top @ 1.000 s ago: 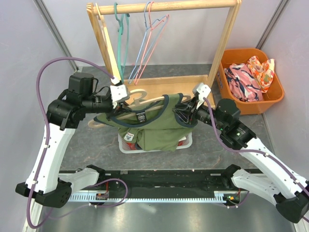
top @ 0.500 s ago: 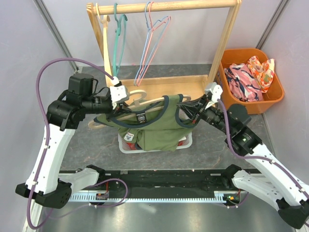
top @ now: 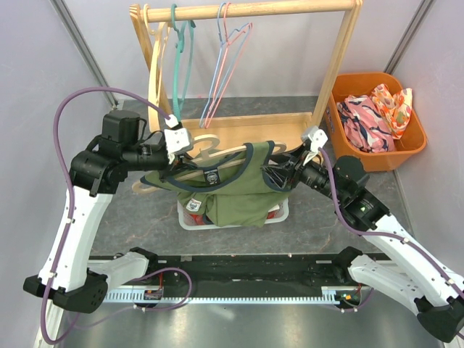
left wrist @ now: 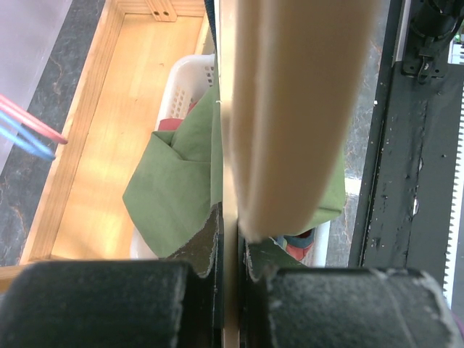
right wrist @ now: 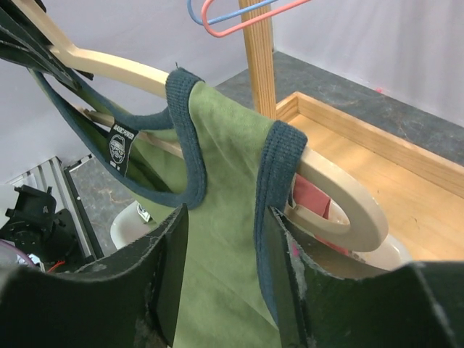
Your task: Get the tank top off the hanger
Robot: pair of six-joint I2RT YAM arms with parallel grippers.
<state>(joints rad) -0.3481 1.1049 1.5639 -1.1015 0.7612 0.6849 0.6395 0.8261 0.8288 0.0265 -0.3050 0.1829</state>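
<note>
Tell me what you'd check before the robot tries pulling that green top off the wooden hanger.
1. Left hand clamped on the wooden hanger: ok.
2. Right hand open, with tank top fabric between its fingers: ok.
3. Right strap off the hanger's end: not ok, it is looped over it.
4. White basket below the top: ok.
5. Far strap free of the hanger: cannot tell, hidden near the left hand.
</note>
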